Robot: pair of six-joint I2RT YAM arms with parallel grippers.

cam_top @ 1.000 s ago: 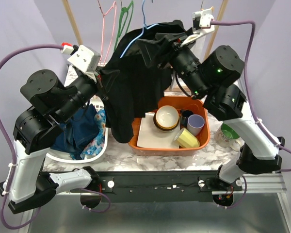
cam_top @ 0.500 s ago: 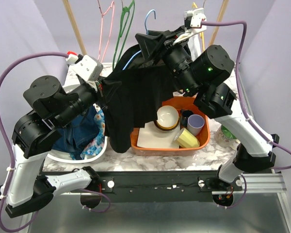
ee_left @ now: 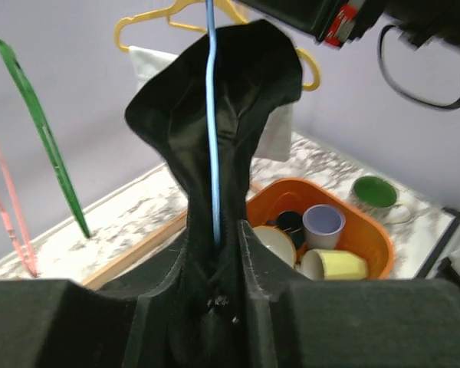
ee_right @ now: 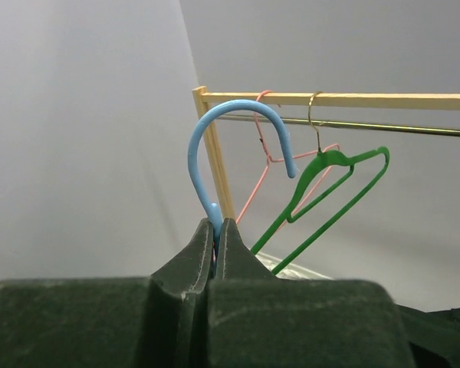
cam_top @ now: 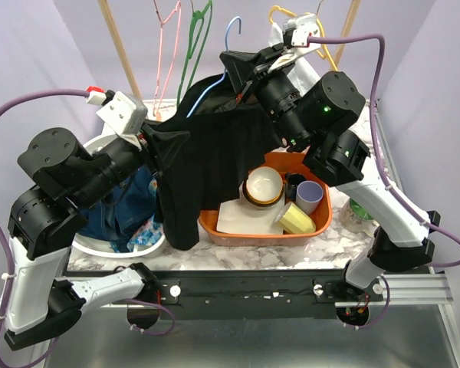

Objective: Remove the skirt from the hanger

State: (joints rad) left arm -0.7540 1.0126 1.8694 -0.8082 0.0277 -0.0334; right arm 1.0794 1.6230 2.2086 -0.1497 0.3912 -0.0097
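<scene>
- The right gripper (cam_top: 234,67), at the upper centre of the top view, is pinched tight on the neck of the blue hanger (ee_left: 211,115), just under its hook. The hook itself is free of the wooden rail (ee_right: 353,98).
- The left gripper (cam_top: 165,143), left of centre, is partly open and opening around a fold of the black skirt (cam_top: 215,149). Its wrist view shows cloth bunched between the pads.
- The skirt is draped over the hanger and stretched between the two grippers. Its loose end hangs toward the lower left, in front of the orange bin (cam_top: 324,218) (cups and bowls sit inside it).
- In the left wrist view the blue wire runs straight up the middle of the frame, from the jaws to a peak of cloth at the top. So the hanger's long axis points from the left gripper toward the right one.
- The skirt should probably come off by pulling it along that line, toward the lower left, while the right gripper holds the hook end. Cloth may catch on the wire's far shoulder, which is hidden.
</scene>
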